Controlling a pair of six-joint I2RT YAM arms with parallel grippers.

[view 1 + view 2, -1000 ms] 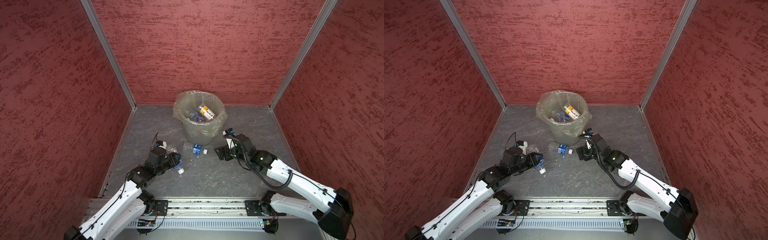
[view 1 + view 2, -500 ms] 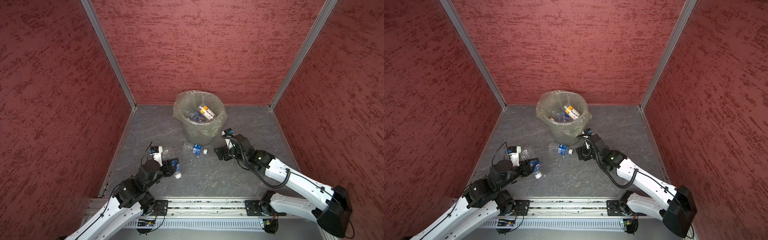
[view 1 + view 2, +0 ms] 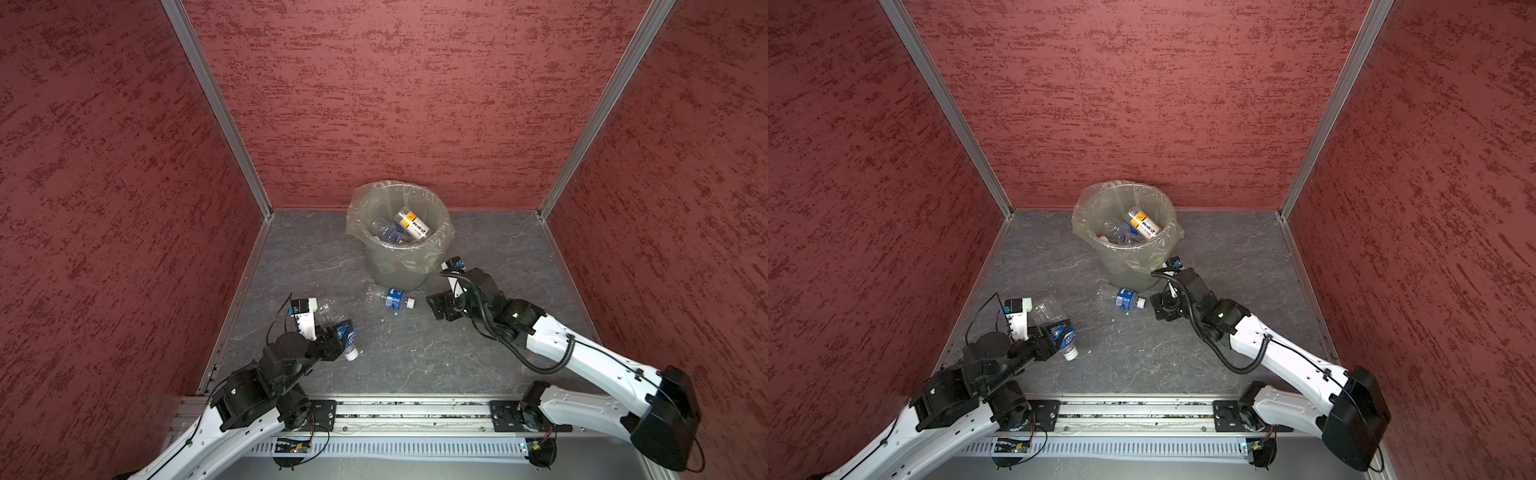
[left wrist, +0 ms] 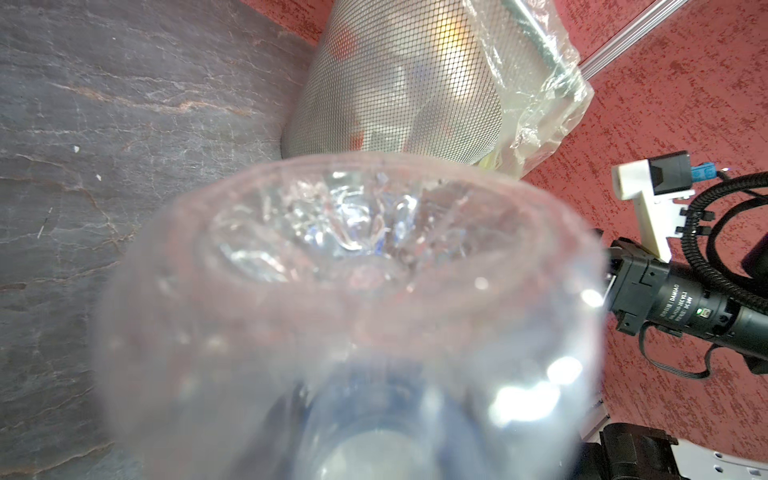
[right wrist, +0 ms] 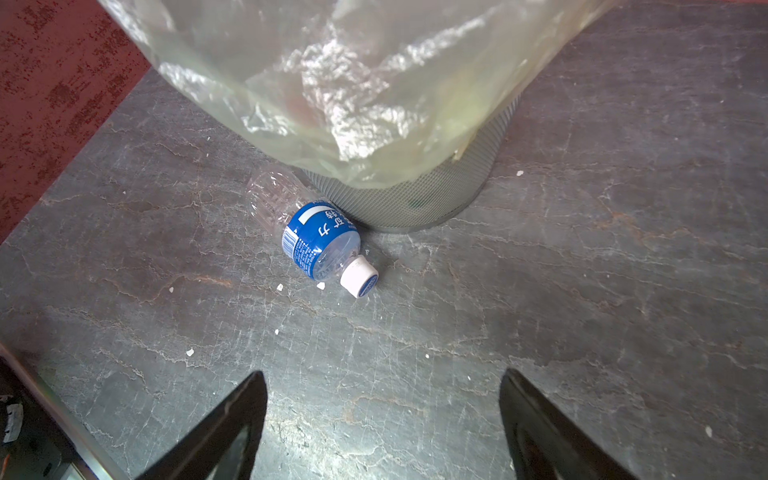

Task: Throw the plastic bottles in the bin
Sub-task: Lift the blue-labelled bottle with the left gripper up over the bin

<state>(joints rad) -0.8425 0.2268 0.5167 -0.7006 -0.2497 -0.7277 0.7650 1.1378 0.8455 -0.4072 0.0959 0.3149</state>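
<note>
Since a second ago the left arm has folded back toward the rail (image 3: 415, 409), taking its bottle along. The right arm and the loose bottle have barely shifted.

The left hand (image 3: 334, 337) is clamped on a clear bottle (image 3: 326, 313) at its blue label. It holds it off the counter (image 3: 415, 357), white cap pointing down and the ribbed base raised. I judge the pickup done and the carry to be the step in hand. The next move calls for swinging the bottle forward and lifting it above the rim before letting go. The thin, glossy plastic looks crumpled, so it probably gives under pressure and could slip.

Further right, the loose bottle (image 5: 316, 237) lies on its side on the grey, veined, stone-like surface. It is short and stubby, with a blue label and white cap, and its label seems to touch the foot of the bin (image 3: 392, 268). The bin is round and tapered with a fine mesh wall, and a crinkly translucent liner bag (image 3: 357, 224) is folded over its rim. Several bottles (image 3: 409, 224) already lie inside.

The right hand (image 5: 381, 374) hangs low and empty, jaws spread wide, aimed at the loose bottle but apart from it. Grasping it will likely need care, since the mesh wall stands right behind it.
</note>
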